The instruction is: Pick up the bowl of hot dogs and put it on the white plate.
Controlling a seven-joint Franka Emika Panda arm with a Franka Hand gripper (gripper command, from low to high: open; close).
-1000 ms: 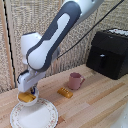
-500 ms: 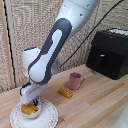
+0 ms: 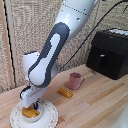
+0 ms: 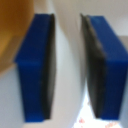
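Note:
The white plate [image 3: 49,118] lies on the wooden table at the exterior view's lower left. The hot dog bowl [image 3: 26,113] sits level on it, with yellow-orange hot dogs [image 3: 31,114] showing inside. My gripper [image 3: 35,105] points down at the bowl's rim. In the wrist view the two blue fingertips [image 4: 35,65] stand on either side of the bowl's white wall [image 4: 67,45], with a hot dog [image 4: 12,35] beside one finger and a bit of the plate's floral rim [image 4: 80,122] below. The gripper looks shut on the bowl.
A pink mug [image 3: 76,80] and a loose yellow-orange hot dog [image 3: 65,92] lie on the table [image 3: 95,107] to the exterior view's right of the plate. A black appliance [image 3: 110,52] stands at the back right, with a cable running up behind the arm.
The gripper has come down and slightly to the exterior view's right with the bowl, which now rests on the plate.

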